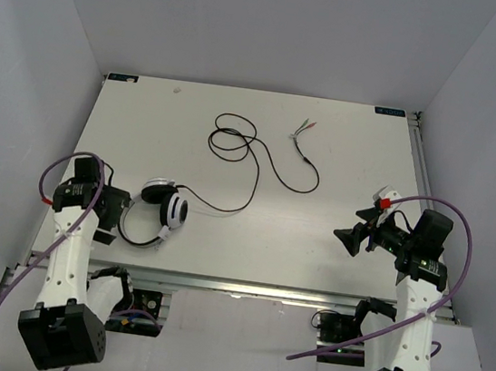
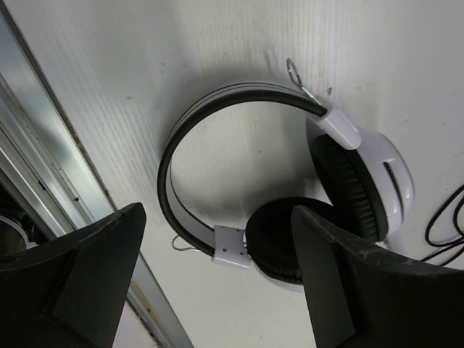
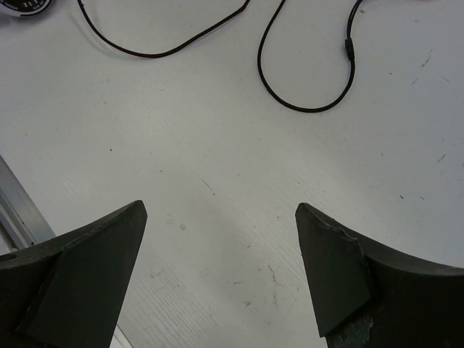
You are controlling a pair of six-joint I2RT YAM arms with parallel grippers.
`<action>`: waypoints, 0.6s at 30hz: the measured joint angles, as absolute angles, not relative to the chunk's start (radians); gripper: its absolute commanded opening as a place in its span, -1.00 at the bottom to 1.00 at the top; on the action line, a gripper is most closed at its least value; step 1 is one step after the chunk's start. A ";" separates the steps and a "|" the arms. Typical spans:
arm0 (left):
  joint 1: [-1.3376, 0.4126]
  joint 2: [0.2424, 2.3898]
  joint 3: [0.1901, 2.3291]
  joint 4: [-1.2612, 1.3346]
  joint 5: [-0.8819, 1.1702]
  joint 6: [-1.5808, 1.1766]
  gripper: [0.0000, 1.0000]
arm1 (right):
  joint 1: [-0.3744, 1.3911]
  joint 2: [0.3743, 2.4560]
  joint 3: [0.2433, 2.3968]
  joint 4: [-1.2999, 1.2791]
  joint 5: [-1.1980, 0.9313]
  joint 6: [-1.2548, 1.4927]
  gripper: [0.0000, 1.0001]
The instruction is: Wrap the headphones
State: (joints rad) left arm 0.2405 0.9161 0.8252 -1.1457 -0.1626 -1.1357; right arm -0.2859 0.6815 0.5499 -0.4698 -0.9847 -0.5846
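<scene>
Headphones (image 1: 170,210) lie flat by the spread left claw (image 2: 217,225) — cable (image 1: 260,164) sprawled.

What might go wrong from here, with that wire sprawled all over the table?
1. The thin black cable sprawls in loose loops beyond the white-and-black over-ear headphones; wrapping could tangle or snag it.
2. The open left claw faces the curved headband; a grip on that smooth, narrow band might slip.
</scene>
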 measured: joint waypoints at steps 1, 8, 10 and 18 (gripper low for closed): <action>0.241 0.915 0.805 -1.145 -0.157 -1.130 0.83 | -0.286 0.682 0.550 -0.470 -0.983 -0.584 0.80; 0.241 1.004 0.650 -1.115 -0.088 -1.068 0.62 | -0.286 0.677 0.550 -0.470 -0.973 -0.583 0.80; 0.241 1.007 0.631 -1.105 -0.071 -1.044 0.50 | -0.286 0.676 0.550 -0.470 -0.972 -0.583 0.80; 0.241 1.156 0.627 -0.986 -0.040 -0.956 0.10 | -0.286 0.675 0.550 -0.470 -0.966 -0.583 0.80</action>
State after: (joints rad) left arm 0.2409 1.1558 0.6270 -0.9859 -0.0402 -0.9559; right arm -0.2859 0.6746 0.5499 -0.4698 -0.9660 -0.5835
